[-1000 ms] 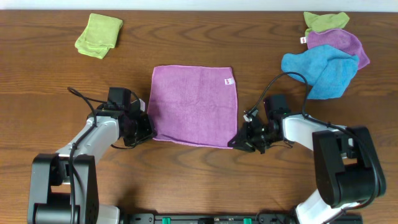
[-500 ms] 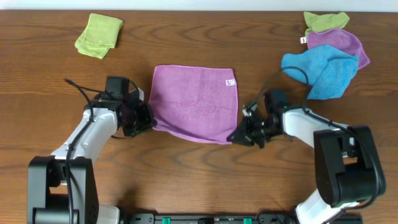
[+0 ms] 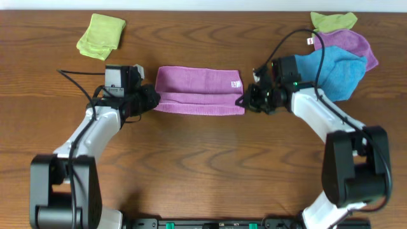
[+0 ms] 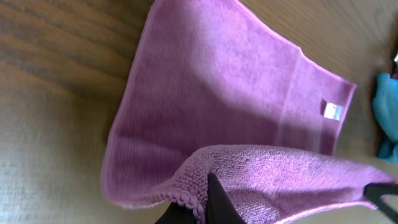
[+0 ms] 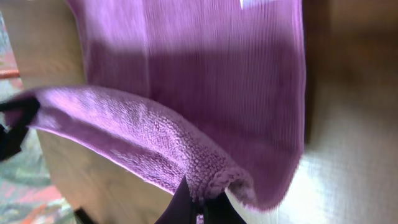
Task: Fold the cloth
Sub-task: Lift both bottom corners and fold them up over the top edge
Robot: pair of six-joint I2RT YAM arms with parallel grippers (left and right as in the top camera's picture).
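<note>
The orchid-purple cloth (image 3: 199,90) lies at the middle of the table, its near half lifted and carried over the far half, so it shows as a narrow band. Its white tag (image 3: 234,83) sits at the far right corner and shows in the left wrist view (image 4: 333,111). My left gripper (image 3: 150,98) is shut on the cloth's near left corner (image 4: 199,186). My right gripper (image 3: 247,101) is shut on the near right corner (image 5: 211,180). Both corners hang above the flat half of the cloth (image 5: 205,56).
A folded green cloth (image 3: 102,35) lies at the back left. At the back right are a bright blue cloth (image 3: 327,69), a rounded purple cloth (image 3: 346,43) and a green cloth (image 3: 332,21), close behind my right arm.
Both grippers have lifted the near edge and carried it toward the far edge. The cloth went from a flat square to a half-folded band.
</note>
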